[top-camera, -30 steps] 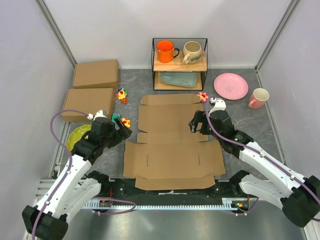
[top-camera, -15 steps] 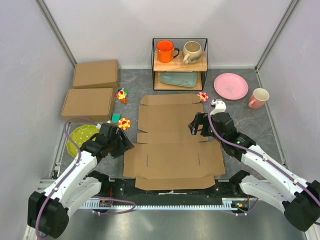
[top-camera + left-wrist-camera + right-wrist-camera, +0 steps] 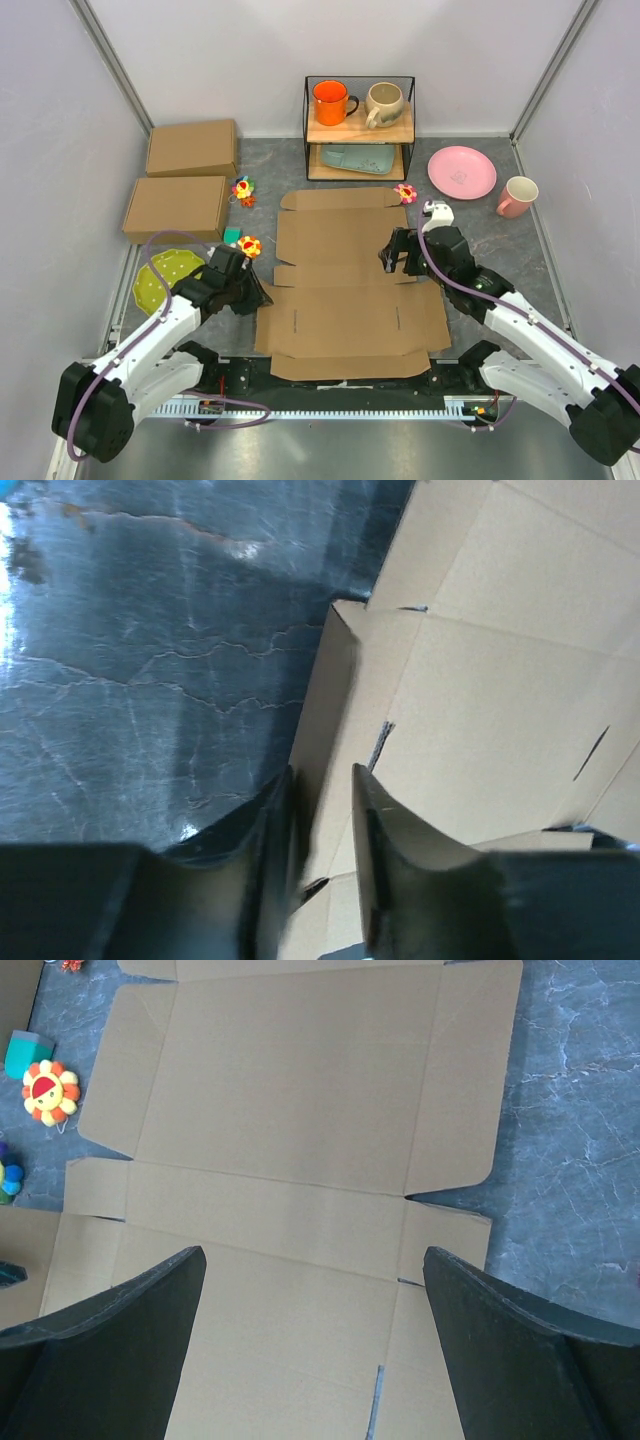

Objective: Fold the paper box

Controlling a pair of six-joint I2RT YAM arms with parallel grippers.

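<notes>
grey table (image 3: 480, 215) with the paper box (image 3: 345, 300) lying at its centre as a flat, unfolded sheet, near the arm bases. two closed boxes (image 3: 192, 148) sit at the far left, a wire shelf (image 3: 360, 128) behind the sheet and a pink plate (image 3: 462, 172) to the far right. the left gripper (image 3: 322, 780) pinches the sheet's raised left flap (image 3: 330, 710) between narrowed fingers. the right gripper (image 3: 314, 1251) hovers spread wide above the sheet's right side, holding nothing.
</notes>
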